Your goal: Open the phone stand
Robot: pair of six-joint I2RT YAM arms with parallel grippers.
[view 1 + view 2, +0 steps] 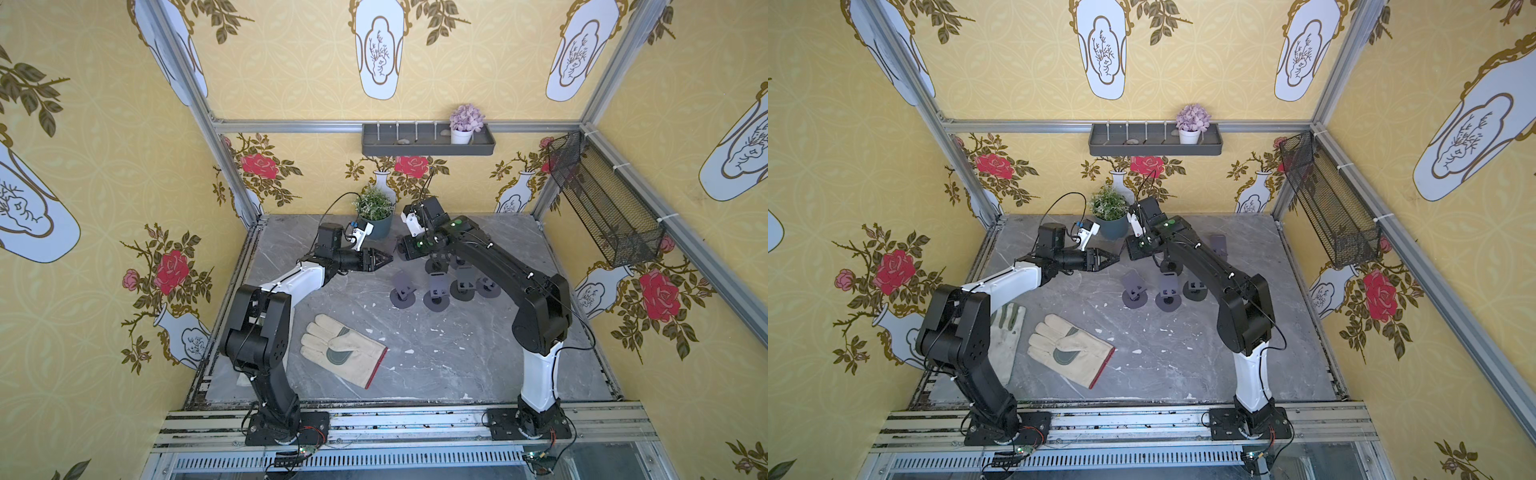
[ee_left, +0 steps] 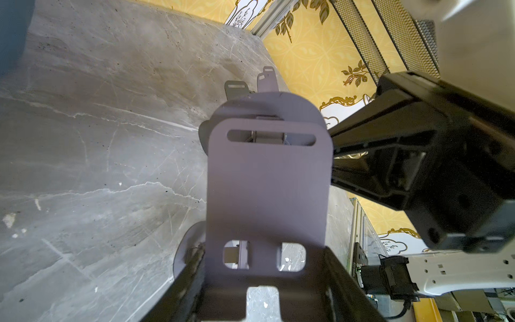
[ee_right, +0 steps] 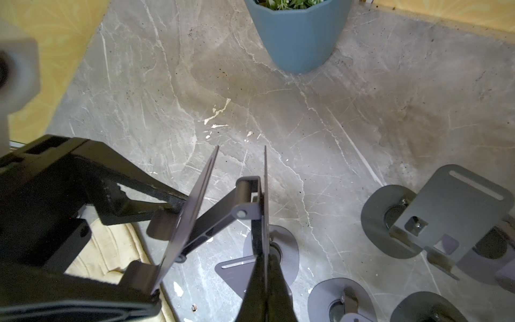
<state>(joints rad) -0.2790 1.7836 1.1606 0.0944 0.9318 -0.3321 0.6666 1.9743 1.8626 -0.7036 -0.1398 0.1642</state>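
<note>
The grey marble-patterned bench (image 1: pixel 436 365) carries most things, but not the task's piece. The grey-violet folding metal phone stand (image 2: pixel 267 189) hangs in the air above the far middle of the bench, held between the two arms.

The left pincer (image 2: pixel 263 267) is closed across the width of the stand's slotted rectangular plate, one finger on each side edge. The right pincer (image 3: pixel 263 259) is pinched tight on the thin round base, which shows edge-on and upright in the right wrist view.

Plate and base already stand apart in a narrow V, with the hinged link (image 3: pixel 220 220) stretched between them. So the unfolding looks under way but not finished. The next move likely calls for the left arm to let go of the plate while the right keeps its pinch steady. The hinges probably resist, and a thin disc could twist out of such a grip.

Around them, from large to small:
- A pale leather work glove (image 1: pixel 1071 353) lies palm-up on the near bench, with a second glove (image 1: pixel 1005 332) partly under the left arm. Both are well clear.
- A green plant in a blue pot (image 1: pixel 374 216) stands just behind the pincers and limits any swing that way.
- A cluster of already opened stands (image 1: pixel 436 291) sits below and beside the right arm. One is almost under the held stand, so setting it down will need a free patch.
</note>
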